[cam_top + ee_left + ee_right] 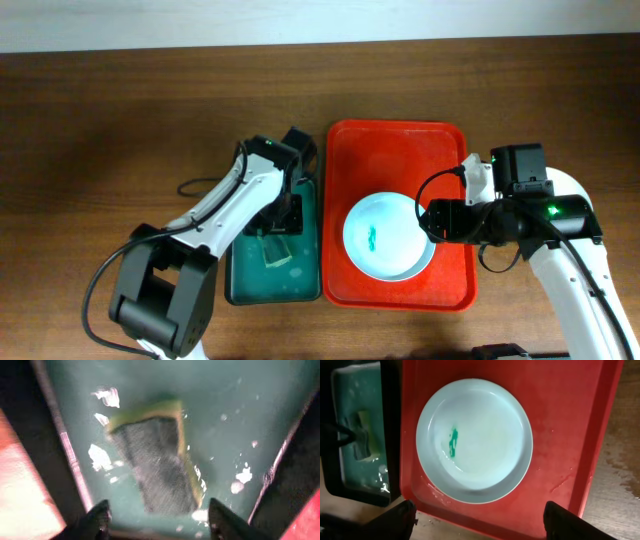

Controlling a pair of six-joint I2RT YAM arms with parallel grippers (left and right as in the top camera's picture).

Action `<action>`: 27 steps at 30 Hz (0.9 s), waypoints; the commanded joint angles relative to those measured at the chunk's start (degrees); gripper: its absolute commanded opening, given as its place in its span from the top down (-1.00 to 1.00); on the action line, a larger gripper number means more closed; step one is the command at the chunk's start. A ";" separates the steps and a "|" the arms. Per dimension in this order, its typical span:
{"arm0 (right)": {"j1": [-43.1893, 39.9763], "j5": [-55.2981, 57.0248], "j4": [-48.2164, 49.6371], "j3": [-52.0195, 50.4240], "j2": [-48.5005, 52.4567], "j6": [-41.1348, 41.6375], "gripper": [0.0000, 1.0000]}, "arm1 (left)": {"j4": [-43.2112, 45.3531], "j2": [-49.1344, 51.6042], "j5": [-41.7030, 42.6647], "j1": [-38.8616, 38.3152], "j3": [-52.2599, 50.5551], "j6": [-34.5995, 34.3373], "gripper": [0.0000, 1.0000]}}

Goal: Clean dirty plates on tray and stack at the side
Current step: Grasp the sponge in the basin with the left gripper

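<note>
One pale-blue plate (pixel 385 238) with a teal-green smear lies in the near half of the red tray (pixel 400 150). A white plate shows partly behind my right arm. The pale-blue plate also shows in the right wrist view (pixel 485 435), on the tray (pixel 570 410). My right gripper (pixel 432 222) hangs open and empty over the plate's right edge, its fingers (pixel 480 520) spread wide and apart from the plate. My left gripper (pixel 285 215) is open and empty just above the yellow-green sponge (pixel 160 460), which lies in the dark teal tray (pixel 240 405). Its fingers (pixel 160 522) are spread wider than the sponge.
The dark teal tray (pixel 272 270) sits against the red tray's left side, wet, with the sponge (pixel 278 252) in it. Bare brown wooden table (pixel 100 120) lies to the left and behind. The red tray's floor is wet near the plate.
</note>
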 commanded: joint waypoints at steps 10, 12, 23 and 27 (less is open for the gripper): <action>0.15 -0.11 -0.50 0.39 0.04 -0.42 -0.62 | 14.16 -0.90 1.57 0.00 -6.69 12.31 0.50; 0.15 -0.11 -0.74 0.39 0.04 -0.44 -0.62 | 11.32 -1.18 3.58 0.00 -4.35 12.44 -0.16; 0.15 1.92 -0.02 0.35 0.28 -0.39 -0.22 | 20.50 -2.21 2.23 1.51 -14.40 6.40 0.74; 0.09 6.93 1.03 0.31 4.07 6.12 0.03 | 17.59 -2.69 2.23 1.64 -12.09 6.49 1.00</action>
